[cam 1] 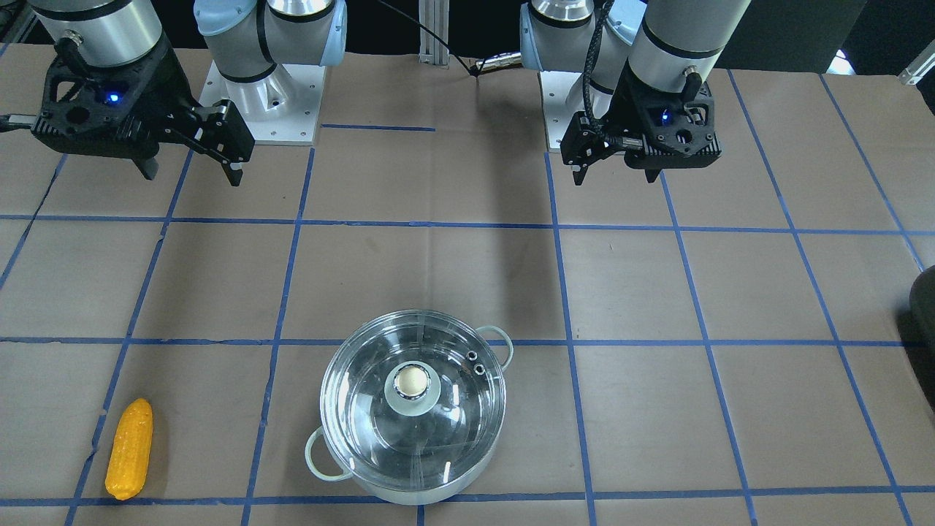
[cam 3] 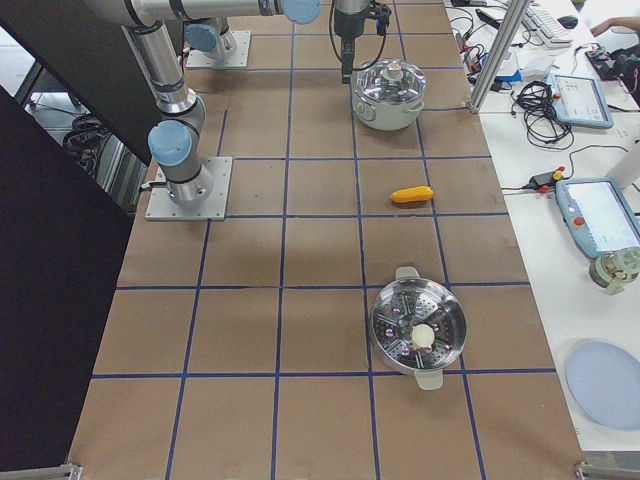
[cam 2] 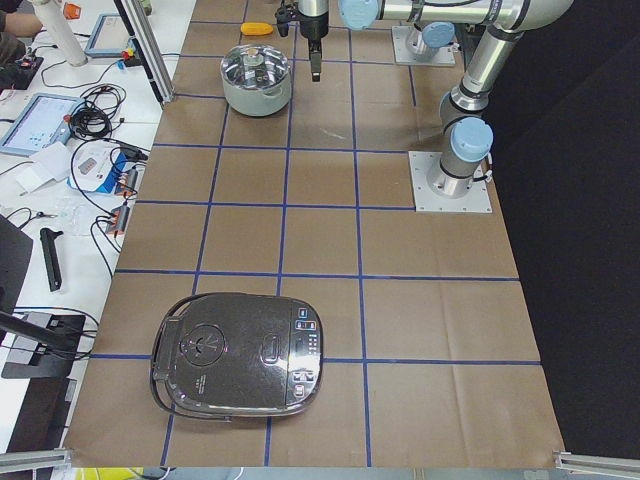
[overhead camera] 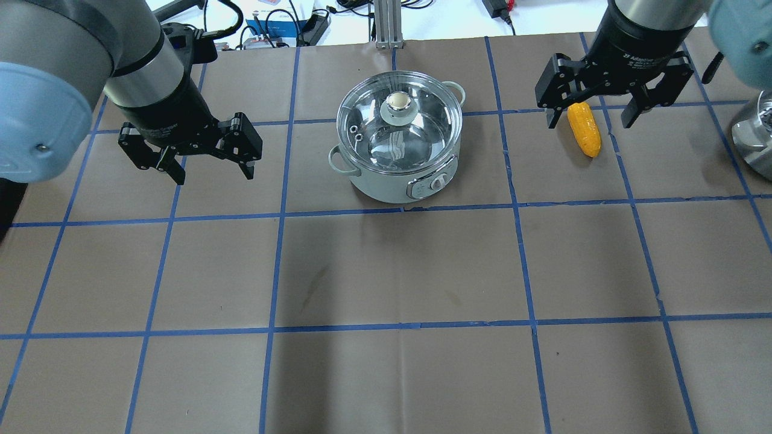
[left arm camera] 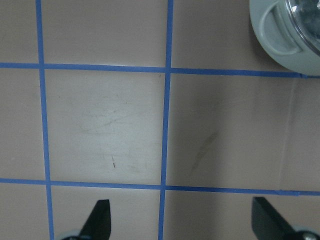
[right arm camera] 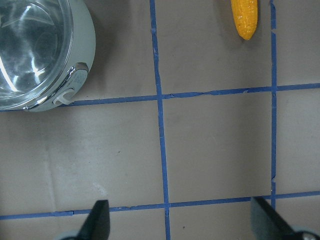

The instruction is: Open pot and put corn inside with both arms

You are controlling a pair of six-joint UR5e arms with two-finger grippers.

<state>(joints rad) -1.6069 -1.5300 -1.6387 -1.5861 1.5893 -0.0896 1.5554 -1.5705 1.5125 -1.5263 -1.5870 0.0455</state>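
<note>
Front view: pot [cam 1: 437, 492] is seen mid-table w/ glass lid [cam 1: 447, 418] on. Corn [cam 1: 129, 449] is laid flat well apart, toward robot's right.
Overhead: left gripper [overhead camera: 214, 176] & right gripper [overhead camera: 591, 123] are held wide open, empty, above table.
Wrist views: fingertips are spread, nothing is gripped.

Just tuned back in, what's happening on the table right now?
Nothing is being handled yet. The pot sits closed with its glass lid on, and the corn lies on the table off to the robot's right of it. The left gripper and right gripper both hang above the table with fingers open, holding nothing and touching neither the pot nor the corn.
</note>
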